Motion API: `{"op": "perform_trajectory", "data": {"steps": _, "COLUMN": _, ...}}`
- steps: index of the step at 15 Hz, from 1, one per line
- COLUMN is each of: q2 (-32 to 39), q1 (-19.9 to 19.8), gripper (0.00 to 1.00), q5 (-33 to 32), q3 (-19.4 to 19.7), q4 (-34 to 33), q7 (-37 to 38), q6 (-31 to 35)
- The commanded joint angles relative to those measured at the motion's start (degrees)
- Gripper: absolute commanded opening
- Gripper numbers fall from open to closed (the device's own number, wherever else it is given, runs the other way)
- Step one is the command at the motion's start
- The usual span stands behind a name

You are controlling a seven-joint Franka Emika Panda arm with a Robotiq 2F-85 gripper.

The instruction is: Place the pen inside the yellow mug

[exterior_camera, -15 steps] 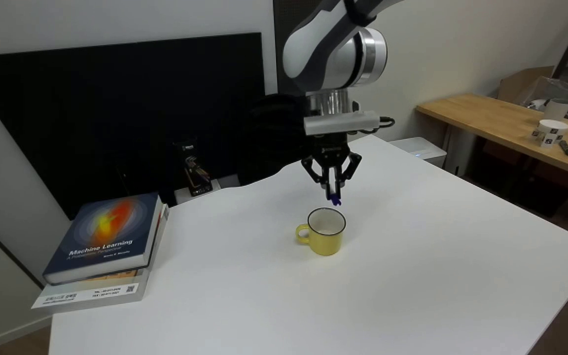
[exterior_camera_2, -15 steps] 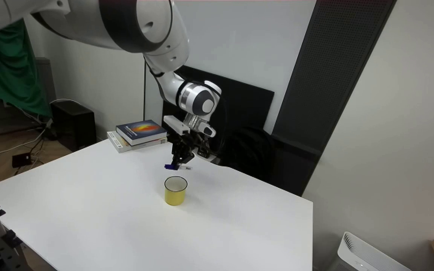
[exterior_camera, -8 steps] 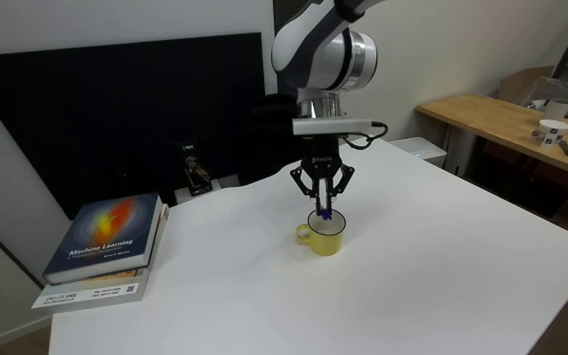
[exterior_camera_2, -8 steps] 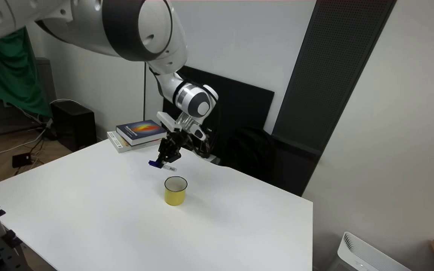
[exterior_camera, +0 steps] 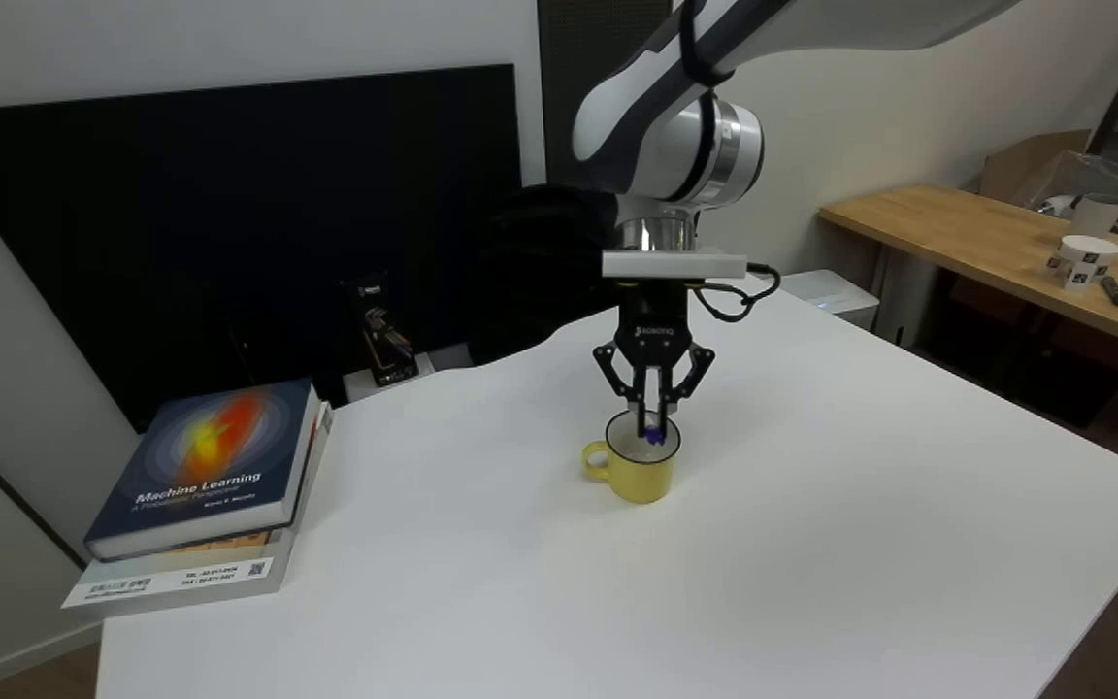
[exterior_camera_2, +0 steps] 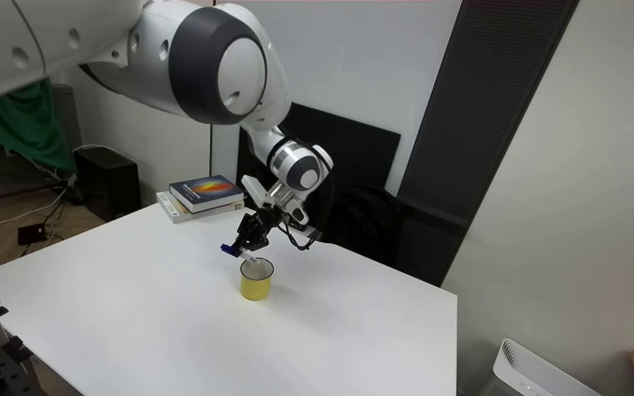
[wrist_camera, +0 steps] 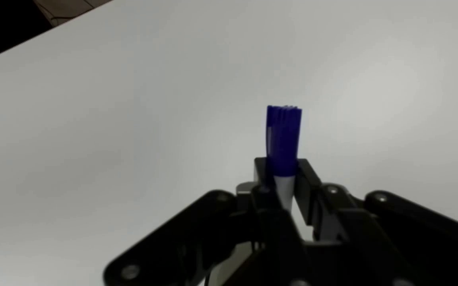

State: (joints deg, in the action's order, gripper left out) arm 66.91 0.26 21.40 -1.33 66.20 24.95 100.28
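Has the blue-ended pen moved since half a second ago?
Yes, downward: in an exterior view, against the unmoved yellow mug, the blue-ended pen is lower, its white end now overlapping the mug's mouth in the picture.

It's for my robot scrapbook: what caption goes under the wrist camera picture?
A black two-fingered gripper pinches a slim, white, blue-ended pen above a flat white table.
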Motion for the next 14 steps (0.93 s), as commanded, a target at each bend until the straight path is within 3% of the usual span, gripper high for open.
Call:
{"op": "perform_trajectory", "data": {"steps": 1, "q2": 3.5, "q1": -1.7, "gripper": 0.05, "q5": 1.6, "q3": -1.2, "q4": -5.4, "q7": 0.6, "q6": -1.6}}
{"op": "perform_trajectory", "data": {"steps": 14, "q2": 10.1, "q1": -4.1, "gripper": 0.05, "q5": 4.2, "q3": -2.5, "q4": -12.3, "q7": 1.1, "q6": -1.8}}
